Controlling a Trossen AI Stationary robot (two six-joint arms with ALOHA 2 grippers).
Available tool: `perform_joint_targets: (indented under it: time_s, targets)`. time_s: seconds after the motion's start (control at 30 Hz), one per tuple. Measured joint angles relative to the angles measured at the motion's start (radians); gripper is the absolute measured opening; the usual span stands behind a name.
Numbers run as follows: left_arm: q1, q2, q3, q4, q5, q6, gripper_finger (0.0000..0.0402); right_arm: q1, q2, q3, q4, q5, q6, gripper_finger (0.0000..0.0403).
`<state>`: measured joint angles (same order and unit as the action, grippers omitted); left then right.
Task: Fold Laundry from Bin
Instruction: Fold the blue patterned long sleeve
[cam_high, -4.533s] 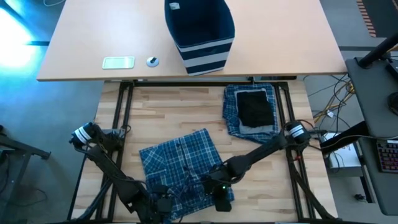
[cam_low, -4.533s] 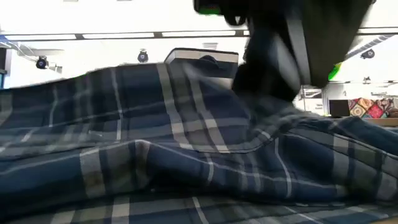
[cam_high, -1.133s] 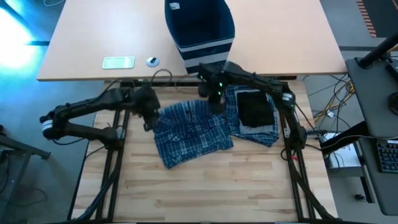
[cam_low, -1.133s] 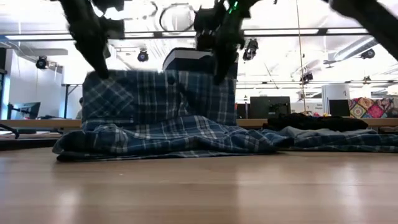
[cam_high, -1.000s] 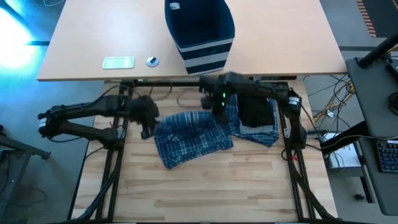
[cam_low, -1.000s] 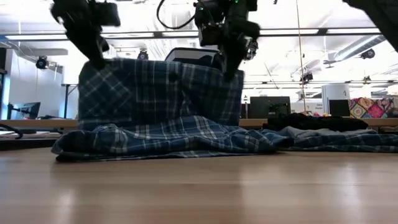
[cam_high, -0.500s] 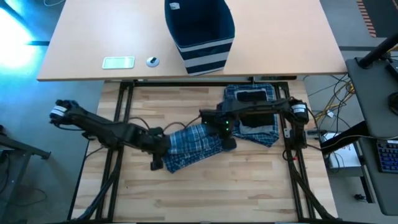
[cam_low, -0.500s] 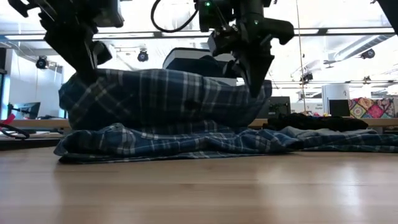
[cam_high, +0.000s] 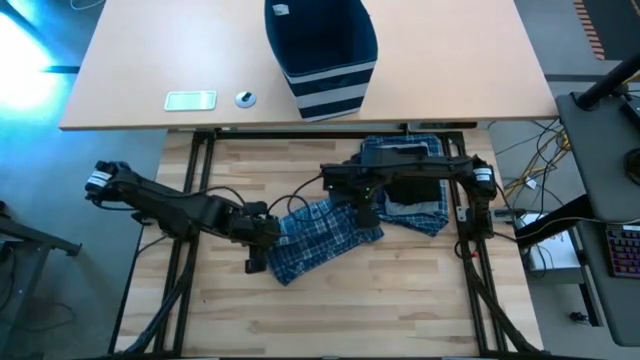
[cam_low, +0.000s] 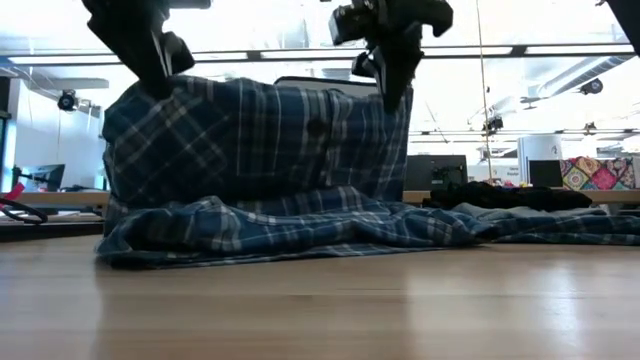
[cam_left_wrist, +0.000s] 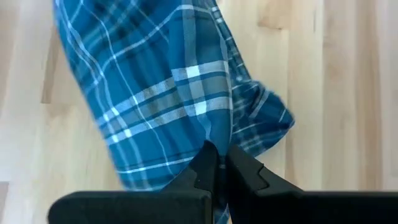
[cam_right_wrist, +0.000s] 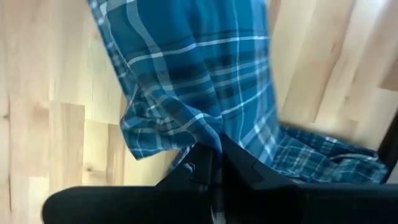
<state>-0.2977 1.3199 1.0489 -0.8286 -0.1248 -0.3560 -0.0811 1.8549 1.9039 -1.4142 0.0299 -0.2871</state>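
A blue-and-white plaid garment (cam_high: 322, 235) lies mid-table. Its upper part (cam_low: 250, 140) is held up as a sheet, and its lower part (cam_low: 280, 230) rests crumpled on the wooden table. My left gripper (cam_high: 254, 252) is shut on the sheet's left top corner. My right gripper (cam_high: 366, 208) is shut on its right top corner. Both grippers also show in the low view, the left gripper (cam_low: 158, 62) and the right gripper (cam_low: 390, 75). The navy striped bin (cam_high: 320, 48) stands on the beige table behind. My left gripper pinches the garment's raised edge at its left corner (cam_left_wrist: 210, 142) between its two fingers, from above, pointing down. The cloth hangs below the fingers, and its lower part lies on the table. My right gripper pinches the same raised edge at its right corner (cam_right_wrist: 205, 134) between its two fingers, from above. The cloth hangs below and is stretched between the two grippers.
A stack of folded garments (cam_high: 412, 185), with a black piece on top, lies right of the plaid garment, close to my right arm. A pale flat device (cam_high: 190, 100) and a small round thing (cam_high: 245, 98) lie on the beige table. Bare wood (cam_high: 330, 310) lies toward the near edge.
Both grippers have gone from the far edge toward the table's near edge, carrying the garment's held edge over its lower part, which stayed on the table. In the last half second the sheet has risen taller and flatter.
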Motion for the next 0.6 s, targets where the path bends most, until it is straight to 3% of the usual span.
perform_joint_targets:
  time_s: [0.4, 0.6]
  targets:
    - [-0.004, -0.019, 0.022, -0.013, -0.023, -0.031, 0.0000, 0.000, -0.002, 0.045, -0.101, -0.004, 0.053, 0.0009]
    - [-0.082, 0.055, 0.007, 0.184, 0.011, -0.037, 0.0000, 0.020, -0.003, -0.069, -0.099, -0.121, 0.086, 0.0009]
